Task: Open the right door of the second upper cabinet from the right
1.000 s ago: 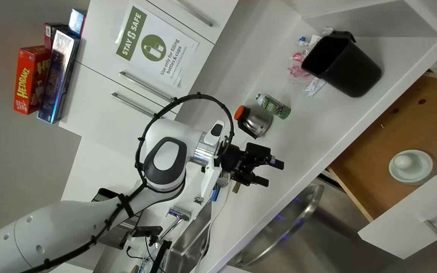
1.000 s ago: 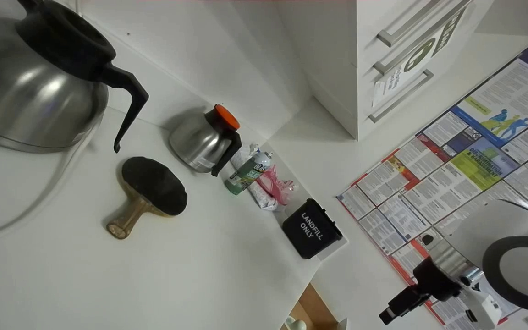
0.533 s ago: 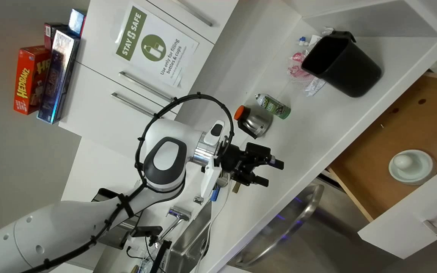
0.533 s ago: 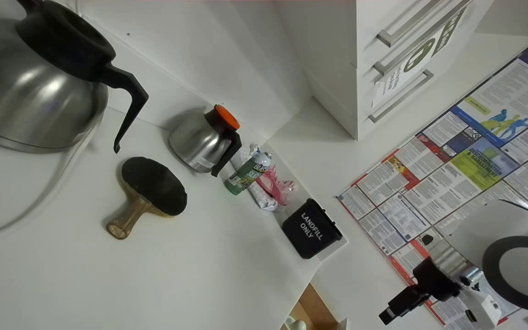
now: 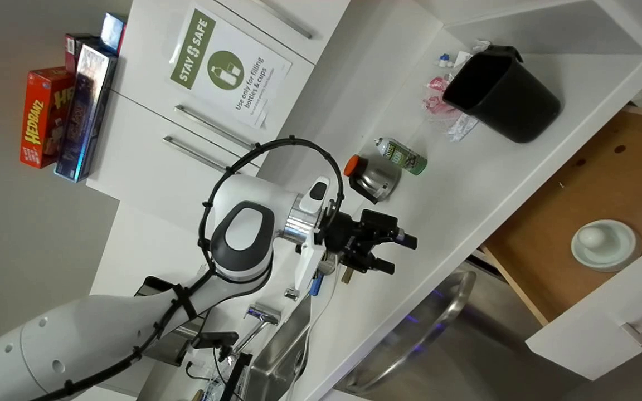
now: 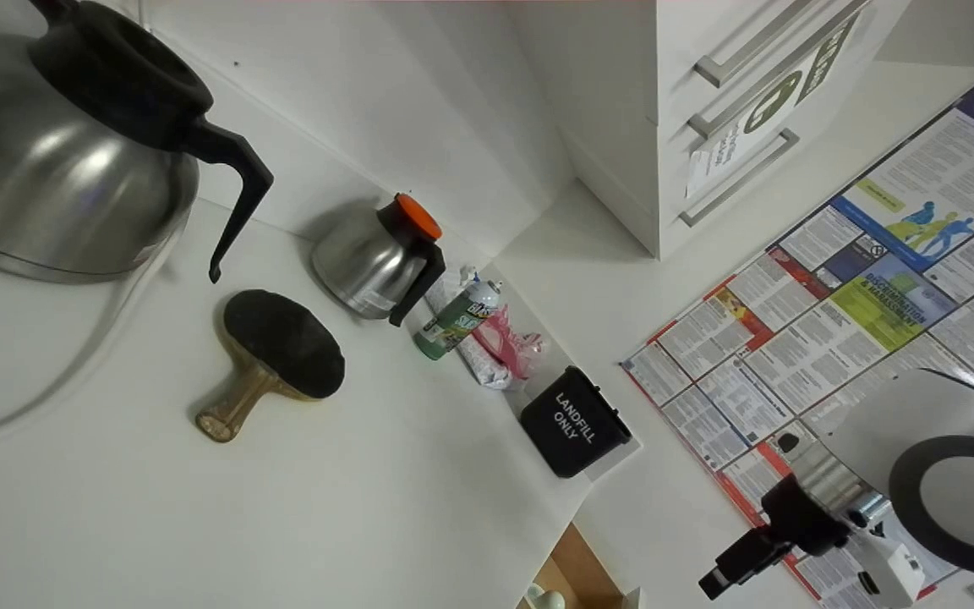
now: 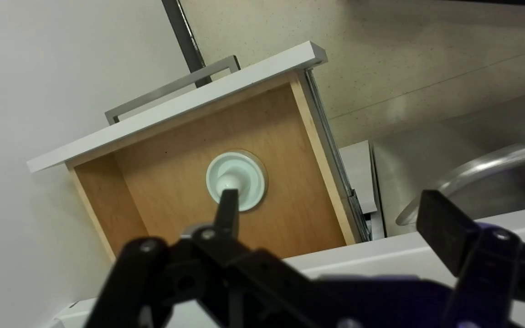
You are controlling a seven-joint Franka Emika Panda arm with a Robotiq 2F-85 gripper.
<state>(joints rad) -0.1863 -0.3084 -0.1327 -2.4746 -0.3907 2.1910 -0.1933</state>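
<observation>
White countertop (image 5: 449, 206) stretches below my black two-fingered gripper (image 5: 396, 254), which gapes wide; above me, well apart, sits the smooth white upper cabinet door (image 5: 148, 55), shut, carrying a slim silver bar handle (image 5: 214, 126) and a green-and-white paper sign (image 5: 225, 70)

Black is being shown by the bin (image 6: 576, 427), white by its lettering (image 6: 575, 418). Beside the bin, pink is being shown by crumpled plastic (image 6: 508, 342); farther off, green and white by a spray can (image 6: 457, 320), orange by the carafe lid (image 6: 419, 216). Well apart from it, white is being shown by cabinet doors (image 5: 142, 139), black by the gripper (image 5: 396, 254).
</observation>
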